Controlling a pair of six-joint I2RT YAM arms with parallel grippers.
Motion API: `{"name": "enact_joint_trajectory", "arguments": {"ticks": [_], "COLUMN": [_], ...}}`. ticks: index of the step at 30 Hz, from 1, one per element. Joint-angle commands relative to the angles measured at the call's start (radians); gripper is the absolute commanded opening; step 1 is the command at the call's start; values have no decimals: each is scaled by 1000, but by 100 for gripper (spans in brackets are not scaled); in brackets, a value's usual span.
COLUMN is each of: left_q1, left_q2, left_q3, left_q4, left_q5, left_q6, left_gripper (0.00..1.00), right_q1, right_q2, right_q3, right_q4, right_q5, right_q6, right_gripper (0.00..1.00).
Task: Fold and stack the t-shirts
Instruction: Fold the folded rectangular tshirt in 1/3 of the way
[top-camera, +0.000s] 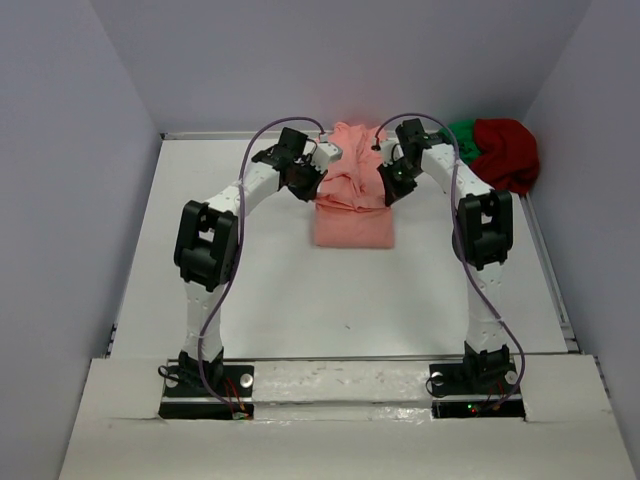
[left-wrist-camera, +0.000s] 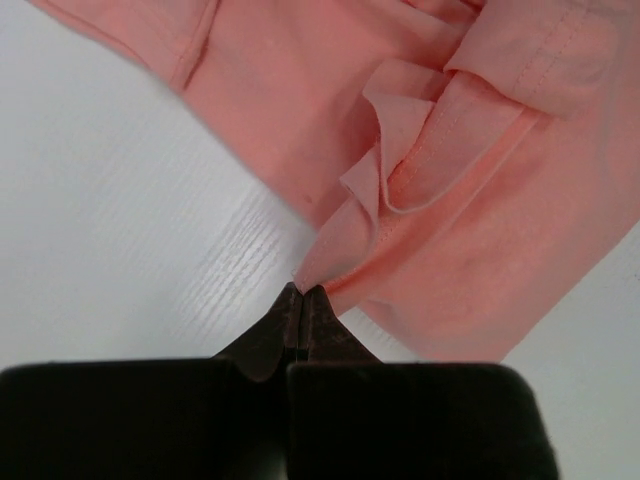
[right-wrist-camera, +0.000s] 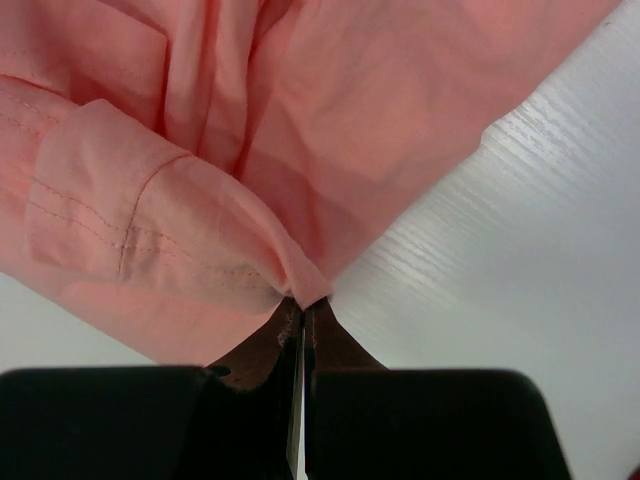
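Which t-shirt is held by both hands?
The salmon-pink t-shirt: the left hand and right hand pinch its edges. The dark red t-shirt and green t-shirt lie bunched at the far right, unheld.

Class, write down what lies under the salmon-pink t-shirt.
White table shows beside and in front of the salmon-pink t-shirt, so its near part rests on that. Anything between cloth and table is covered by the folded layers.

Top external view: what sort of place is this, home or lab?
Probably a lab test cell: a white table boxed in by plain walls, the left arm and right arm bolted at its near edge, and a salmon-pink t-shirt as the workpiece.
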Motion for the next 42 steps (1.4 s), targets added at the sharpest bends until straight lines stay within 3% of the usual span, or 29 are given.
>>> {"name": "enact_joint_trajectory", "arguments": {"ticks": [1, 17, 27, 29, 31, 32, 33, 34, 35, 36, 38, 39, 41, 42], "left_q1": [8, 6, 11, 11, 11, 11, 11, 11, 11, 13, 11, 13, 13, 14], "left_q2": [-2, 12, 122, 143, 159, 160, 163, 162, 156, 151, 131, 111, 78, 56], "left_q3": [76, -5, 108, 130, 142, 150, 156, 160, 162, 167, 190, 197, 222, 222], "left_q4": [-4, 73, 47, 48, 52, 56, 58, 61, 64, 67, 53, 50, 22, 21], "left_q5": [-24, -13, -86, -105, -126, -132, -142, -143, -143, -148, -171, -195, -212, -221], "left_q6": [-3, -46, -40, -51, -49, -49, -52, -52, -54, -54, -57, -56, -46, -43], "left_gripper": [0, 0, 0, 0, 2, 8, 21, 22, 27, 43, 54, 70, 83, 96], "right_q1": [-12, -21, -21, -21, -21, -21, -21, -21, -21, -21, -21, -21, -21, -21], "right_q2": [8, 96, 136, 137, 131, 124, 119, 114, 102, 94, 78, 61, 42, 32], "right_q3": [56, 138, 176, 171, 161, 156, 150, 147, 145, 144, 144, 147, 162, 170], "right_q4": [24, 59, 61, 56, 57, 57, 57, 57, 56, 53, 42, 36, 25, 9], "right_q5": [7, -3, 6, 6, 3, 3, 3, 3, 6, 6, 10, 18, 33, 36], "right_q6": [4, 40, 34, 34, 28, 28, 25, 24, 22, 19, 13, 4, -2, -12], "right_gripper": [0, 0, 0, 32, 52, 67, 71, 76, 77, 78, 79, 79, 80, 81]}}
